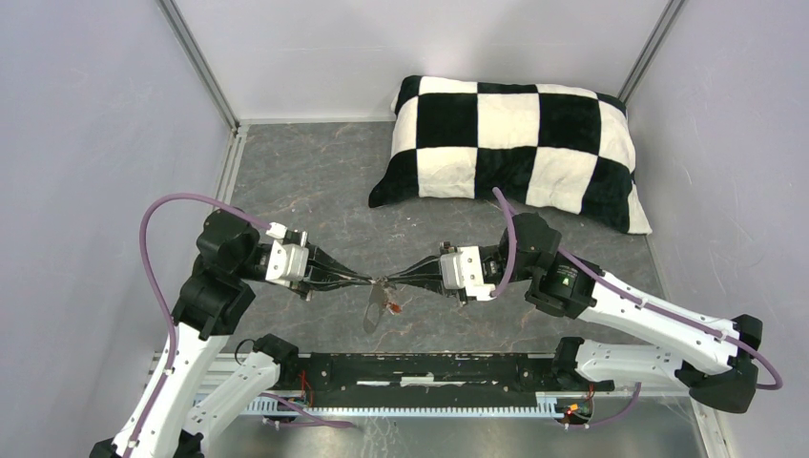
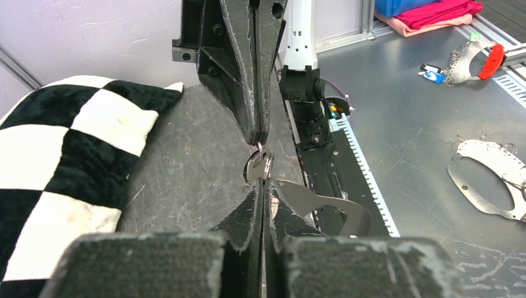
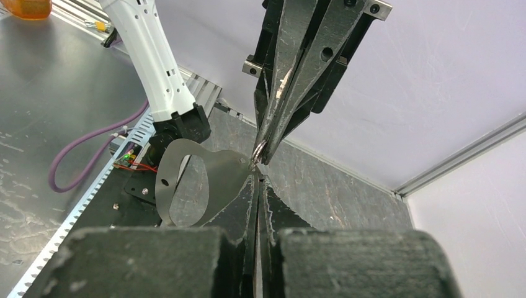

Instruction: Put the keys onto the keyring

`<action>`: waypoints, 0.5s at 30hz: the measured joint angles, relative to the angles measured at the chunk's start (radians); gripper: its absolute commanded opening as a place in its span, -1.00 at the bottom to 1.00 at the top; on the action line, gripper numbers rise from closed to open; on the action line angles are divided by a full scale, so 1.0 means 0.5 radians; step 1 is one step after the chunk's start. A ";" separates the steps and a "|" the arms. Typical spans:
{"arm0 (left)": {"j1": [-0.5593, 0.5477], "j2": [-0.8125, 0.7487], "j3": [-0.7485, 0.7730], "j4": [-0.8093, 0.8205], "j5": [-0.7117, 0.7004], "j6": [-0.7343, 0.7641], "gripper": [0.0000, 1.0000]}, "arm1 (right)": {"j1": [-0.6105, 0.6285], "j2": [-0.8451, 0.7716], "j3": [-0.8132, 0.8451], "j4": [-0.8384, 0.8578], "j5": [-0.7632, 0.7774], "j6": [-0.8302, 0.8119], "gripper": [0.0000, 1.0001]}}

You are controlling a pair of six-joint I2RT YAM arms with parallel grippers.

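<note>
Both grippers meet tip to tip above the near middle of the table. The keyring (image 1: 374, 308), a flat grey fob with an oblong slot, hangs from that meeting point. It also shows in the left wrist view (image 2: 322, 208) and the right wrist view (image 3: 214, 177). My left gripper (image 1: 367, 281) is shut at the fob's ring corner (image 2: 263, 184). My right gripper (image 1: 401, 279) is shut on a small silver key and ring wire (image 2: 257, 165); its tips also show in the right wrist view (image 3: 257, 178). A red tag (image 1: 393, 307) dangles beside the fob. The green and black tags are beyond the front rail.
A black-and-white checked pillow (image 1: 510, 143) lies at the back right. Cage posts and grey walls stand around the table. Beyond the front rail (image 1: 420, 367) lie a spare fob (image 2: 490, 177) and a fob with a red tag (image 2: 477, 59).
</note>
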 measured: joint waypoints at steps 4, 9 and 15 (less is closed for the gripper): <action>0.000 0.002 0.001 -0.003 0.001 0.000 -0.96 | 0.000 -0.004 -0.011 0.000 0.009 0.001 -0.99; 0.000 0.003 0.006 -0.005 -0.005 0.001 -0.96 | -0.006 -0.043 -0.064 -0.031 0.148 -0.011 -0.99; 0.000 0.000 -0.012 -0.130 -0.052 0.099 -0.96 | -0.047 -0.223 -0.344 -0.098 0.439 0.061 -0.99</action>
